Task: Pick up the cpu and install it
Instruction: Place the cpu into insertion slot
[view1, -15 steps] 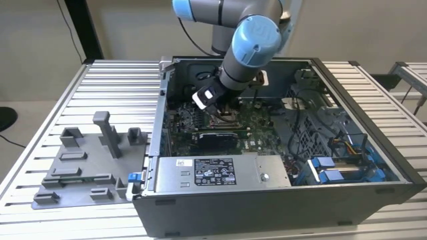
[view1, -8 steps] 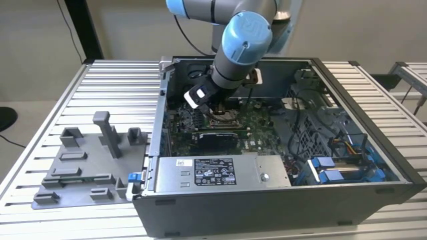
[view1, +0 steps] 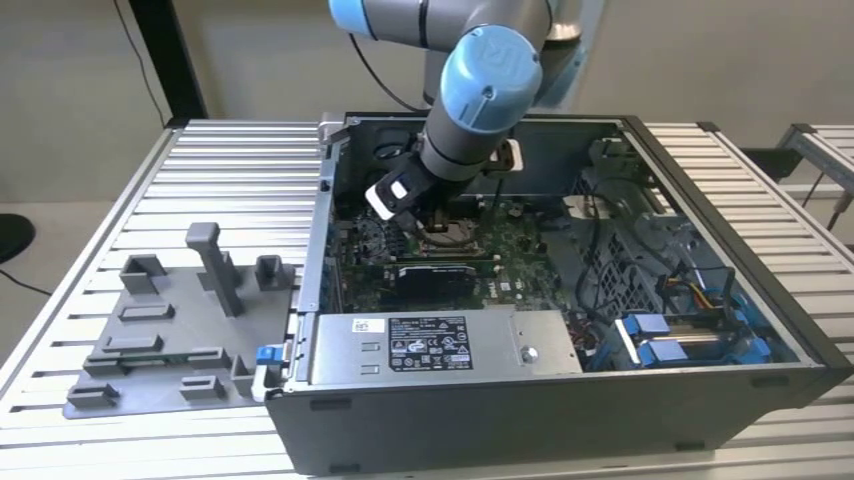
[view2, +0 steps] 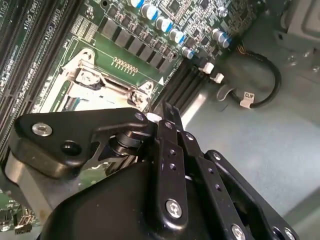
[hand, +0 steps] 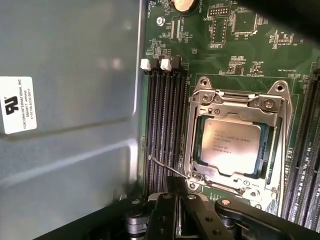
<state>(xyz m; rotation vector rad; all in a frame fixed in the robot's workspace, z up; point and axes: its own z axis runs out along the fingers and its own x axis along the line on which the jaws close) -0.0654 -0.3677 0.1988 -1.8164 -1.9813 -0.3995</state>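
The cpu (hand: 231, 145), a flat silver-grey square, lies inside the metal socket frame (hand: 235, 100) on the green motherboard (hand: 225, 45). In the exterior view the arm reaches down into the open computer case (view1: 561, 400), and my gripper (view1: 434, 215) hangs just above the socket (view1: 454, 238). In both wrist views the black fingers (view2: 167, 145) meet at their tips, shut with nothing seen between them. My gripper (hand: 176, 192) sits at the socket's corner, close to the thin wire lever (hand: 167, 169). The socket frame (view2: 100, 85) lies beside the fingertips.
A silver power supply box (view1: 441, 345) with a label fills the case's front. Memory slots (hand: 162, 130) run beside the socket, next to a grey metal wall (hand: 70, 100). Blue drive brackets (view1: 681, 335) and cables sit at the exterior view's right. A grey fixture (view1: 174, 330) stands on the table.
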